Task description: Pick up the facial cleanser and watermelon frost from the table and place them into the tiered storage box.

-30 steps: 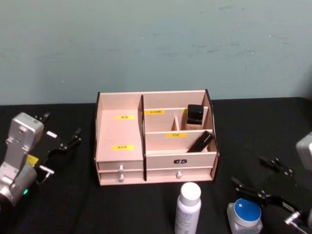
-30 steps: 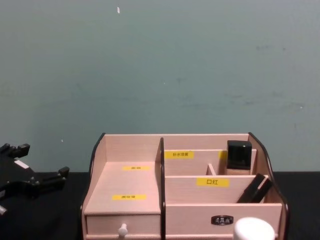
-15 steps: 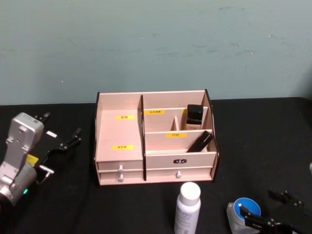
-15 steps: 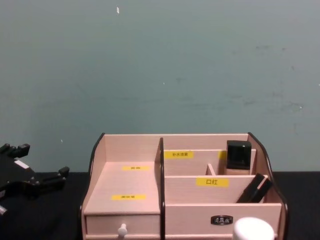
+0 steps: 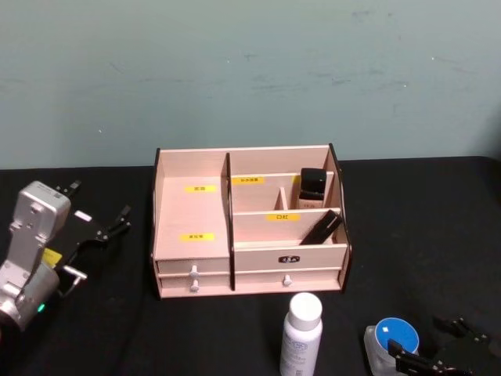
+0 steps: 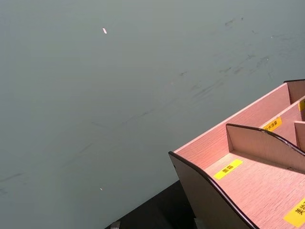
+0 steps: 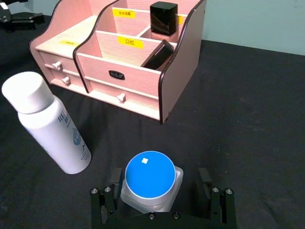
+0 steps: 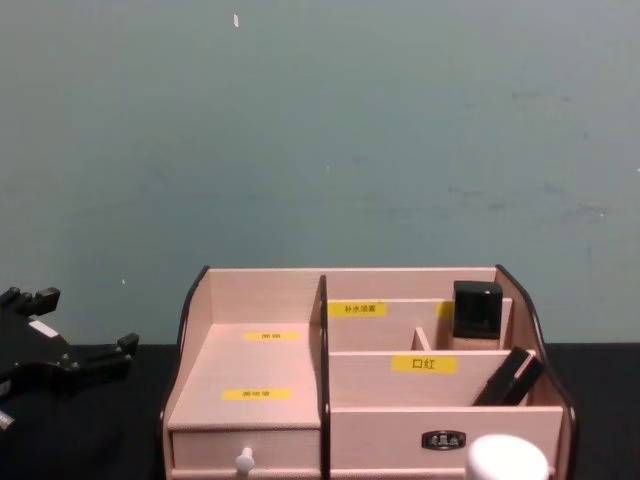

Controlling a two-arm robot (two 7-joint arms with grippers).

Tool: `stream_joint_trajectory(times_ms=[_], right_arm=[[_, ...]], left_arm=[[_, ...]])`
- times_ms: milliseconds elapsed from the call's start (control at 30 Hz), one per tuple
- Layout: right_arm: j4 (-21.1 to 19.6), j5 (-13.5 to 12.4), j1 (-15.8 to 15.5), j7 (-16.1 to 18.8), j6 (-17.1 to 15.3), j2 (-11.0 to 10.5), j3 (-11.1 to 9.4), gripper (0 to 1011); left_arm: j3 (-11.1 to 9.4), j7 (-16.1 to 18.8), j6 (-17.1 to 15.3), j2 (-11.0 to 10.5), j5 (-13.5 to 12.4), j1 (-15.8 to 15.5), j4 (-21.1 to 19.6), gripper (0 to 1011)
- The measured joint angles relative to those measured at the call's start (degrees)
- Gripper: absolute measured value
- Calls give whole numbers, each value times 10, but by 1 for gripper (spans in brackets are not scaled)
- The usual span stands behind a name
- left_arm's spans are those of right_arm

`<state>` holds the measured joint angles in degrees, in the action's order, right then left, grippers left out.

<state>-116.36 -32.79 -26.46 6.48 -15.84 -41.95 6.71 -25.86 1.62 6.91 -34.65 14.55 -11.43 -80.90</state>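
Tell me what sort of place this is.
Likely a robot lab bench staged as a vanity: a black-covered table, a bare teal wall, and a pink tiered storage box with labelled compartments.

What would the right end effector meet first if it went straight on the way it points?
The blue-lidded jar: it sits directly ahead, between the open jaws of the right end effector. Remaining gap is hard to judge. The tiered storage box lies farther beyond.

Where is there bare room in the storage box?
The flat left shelf of the tiered storage box is bare, between left wall and centre divider. Crowded: right compartments hold a black bottle and black case. In front, the right tool straddles the blue-lidded jar.
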Motion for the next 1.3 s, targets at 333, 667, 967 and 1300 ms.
stream_joint_trajectory(times_ms=[333, 667, 967, 1300], right_arm=[[23, 12, 19, 27, 2, 11, 10, 1000], [38, 27, 33, 47, -4, 25, 15, 1000], [45, 41, 37, 57, -10, 36, 17, 1000], [51, 63, 45, 55, -17, 47, 22, 1000]], left_arm=[[0, 0, 0, 0, 0, 0, 0, 1001], [0, 0, 0, 0, 0, 0, 0, 1001], [0, 0, 0, 0, 0, 0, 0, 1001], [0, 0, 0, 0, 0, 0, 0, 1001]])
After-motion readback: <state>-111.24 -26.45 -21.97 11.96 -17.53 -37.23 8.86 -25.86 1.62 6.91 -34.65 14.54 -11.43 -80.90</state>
